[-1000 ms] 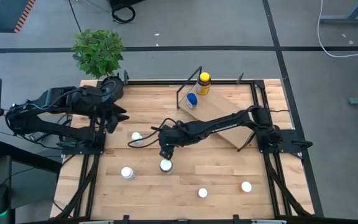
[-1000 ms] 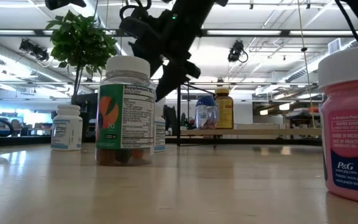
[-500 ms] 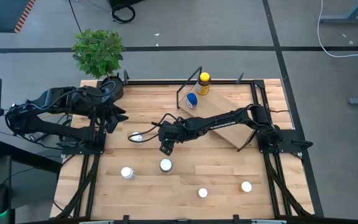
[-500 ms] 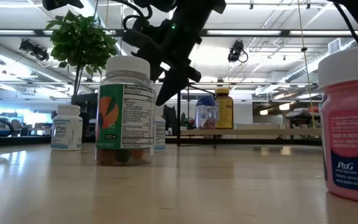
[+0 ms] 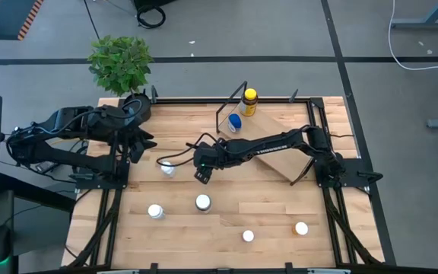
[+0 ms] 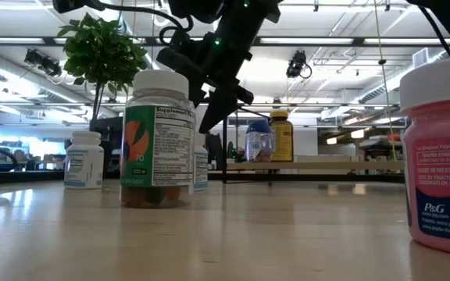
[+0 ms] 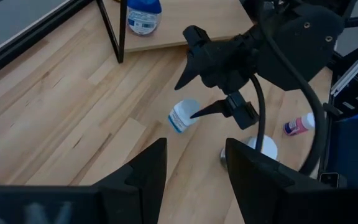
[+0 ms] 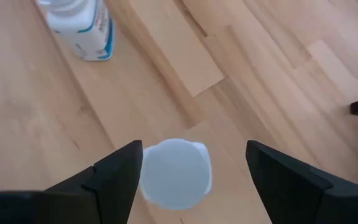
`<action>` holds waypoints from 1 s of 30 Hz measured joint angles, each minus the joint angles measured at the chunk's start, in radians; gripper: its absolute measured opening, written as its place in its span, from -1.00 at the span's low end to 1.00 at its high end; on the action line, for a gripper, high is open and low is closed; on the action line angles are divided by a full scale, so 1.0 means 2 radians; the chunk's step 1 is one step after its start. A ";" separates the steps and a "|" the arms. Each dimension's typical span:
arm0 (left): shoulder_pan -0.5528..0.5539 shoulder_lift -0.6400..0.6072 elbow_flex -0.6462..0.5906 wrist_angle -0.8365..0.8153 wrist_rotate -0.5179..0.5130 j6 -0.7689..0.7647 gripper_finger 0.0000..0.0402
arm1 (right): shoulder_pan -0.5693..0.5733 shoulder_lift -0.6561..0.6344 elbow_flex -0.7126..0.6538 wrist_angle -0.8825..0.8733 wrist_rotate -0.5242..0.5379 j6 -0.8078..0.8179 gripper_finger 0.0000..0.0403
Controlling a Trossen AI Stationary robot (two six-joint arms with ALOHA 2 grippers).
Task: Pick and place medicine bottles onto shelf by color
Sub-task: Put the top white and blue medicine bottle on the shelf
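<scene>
Your shelf point(image 5: 276, 152) carries only two medicine bottles so far, a yellow-capped amber one point(image 5: 249, 101) and a blue-capped one point(image 5: 235, 122); five white-capped bottles wait on the plank table point(image 5: 265, 205). Your right gripper point(image 5: 201, 174) hangs wide open and empty above the nearest one point(image 5: 203, 202). Your left gripper point(image 5: 138, 141) rests half-open, empty, at the table's left edge. A plant point(image 5: 120, 62) stands behind; beyond is grey floor.

Right gripper point(image 5: 201, 174) mid-table, jaws apart, empty.
</scene>
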 joint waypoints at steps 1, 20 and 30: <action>0.000 0.000 0.000 0.000 0.000 0.000 -0.16 | -0.001 0.000 0.000 0.000 0.000 0.000 0.46; 0.000 0.000 0.000 -0.007 0.000 0.006 -0.16 | 0.001 0.002 -0.033 0.024 -0.032 0.010 0.46; 0.000 0.000 0.000 -0.007 0.000 0.006 -0.16 | 0.001 0.002 -0.033 0.028 -0.028 0.014 0.41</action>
